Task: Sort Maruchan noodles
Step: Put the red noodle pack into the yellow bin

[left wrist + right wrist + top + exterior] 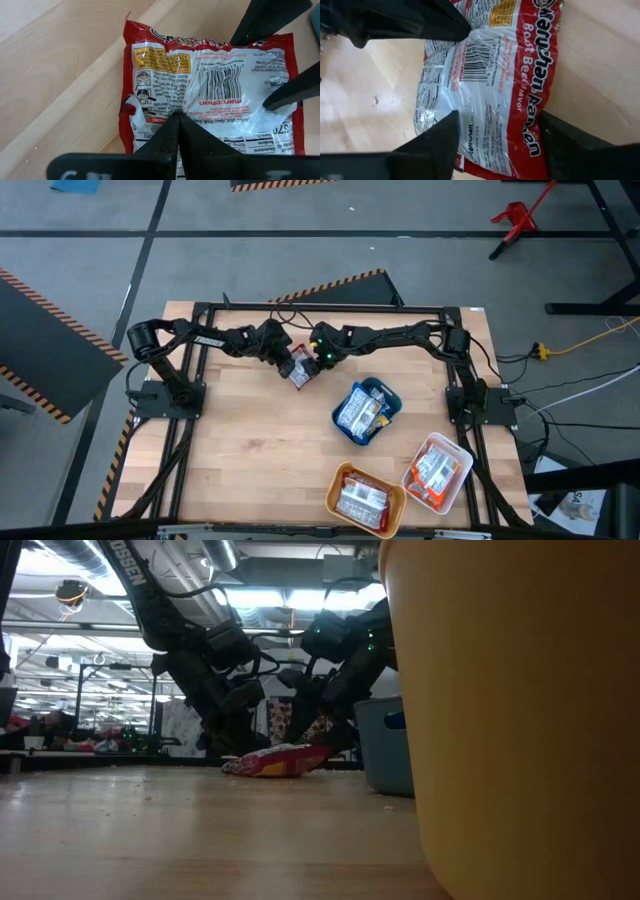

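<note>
Your two grippers meet at the far middle of the table, both on one red-and-white packet (300, 370). Your left gripper (179, 117) is pinched tight on the packet's face, fingers closed to a point on the crinkled plastic beside the barcode. Your right gripper (497, 132) straddles the opposite end, its fingers (437, 137) spread to either side of the packet; you can't tell whether they are gripping it. From table height the packet (278, 760) lies low on the wood, one end tilted slightly up, just beside the teal tray (388, 745). From above, that teal tray (390, 402) holds a blue-and-white packet (358, 412). The orange tray (338, 478) and white tray (462, 480) at the near edge each hold packets too.
</note>
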You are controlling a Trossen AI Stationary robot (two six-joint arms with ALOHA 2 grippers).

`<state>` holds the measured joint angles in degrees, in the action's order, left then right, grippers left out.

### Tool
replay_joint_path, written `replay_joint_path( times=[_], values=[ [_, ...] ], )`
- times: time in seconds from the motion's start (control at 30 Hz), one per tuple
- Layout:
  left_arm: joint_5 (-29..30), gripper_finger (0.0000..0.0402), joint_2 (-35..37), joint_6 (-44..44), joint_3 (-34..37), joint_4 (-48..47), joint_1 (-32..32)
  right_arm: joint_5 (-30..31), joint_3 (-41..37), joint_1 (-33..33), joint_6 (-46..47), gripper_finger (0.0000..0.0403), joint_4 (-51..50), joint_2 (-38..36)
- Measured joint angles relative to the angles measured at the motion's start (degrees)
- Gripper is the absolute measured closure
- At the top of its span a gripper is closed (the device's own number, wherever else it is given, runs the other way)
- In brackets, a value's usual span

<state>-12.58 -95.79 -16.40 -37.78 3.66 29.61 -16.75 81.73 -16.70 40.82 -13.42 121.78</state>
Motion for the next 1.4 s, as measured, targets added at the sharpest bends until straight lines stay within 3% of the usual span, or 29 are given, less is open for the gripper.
replay_joint_path(
  times=[0.2, 0.53, 0.8, 1.03, 1.4],
  values=[
    [-3.3, 0.0395, 4.4, -0.9, -0.3, -2.2, 1.7, -0.5, 0.1, 0.2, -0.2, 0.0235, 0.8, 0.0],
    [-0.8, 0.0394, 18.9, -1.5, -0.5, -8.8, 4.3, -1.1, 0.1, 0.3, -0.4, 0.0301, 0.2, 0.2],
    [1.9, 0.0394, 26.2, -1.0, -0.5, -12.7, 4.2, -4.0, 0.1, 0.2, -0.6, 0.0394, 0.3, 0.1],
    [2.7, 0.0395, 29.1, -1.0, -0.6, -15.5, 4.2, -5.0, 0.0, 0.2, -0.5, 0.0402, -0.4, -1.5],
    [3.1, 0.0395, 32.8, -1.0, -0.6, -18.5, 4.2, -6.7, 0.1, 0.2, -3.2, 0.0401, -0.6, -10.8]
  ],
)
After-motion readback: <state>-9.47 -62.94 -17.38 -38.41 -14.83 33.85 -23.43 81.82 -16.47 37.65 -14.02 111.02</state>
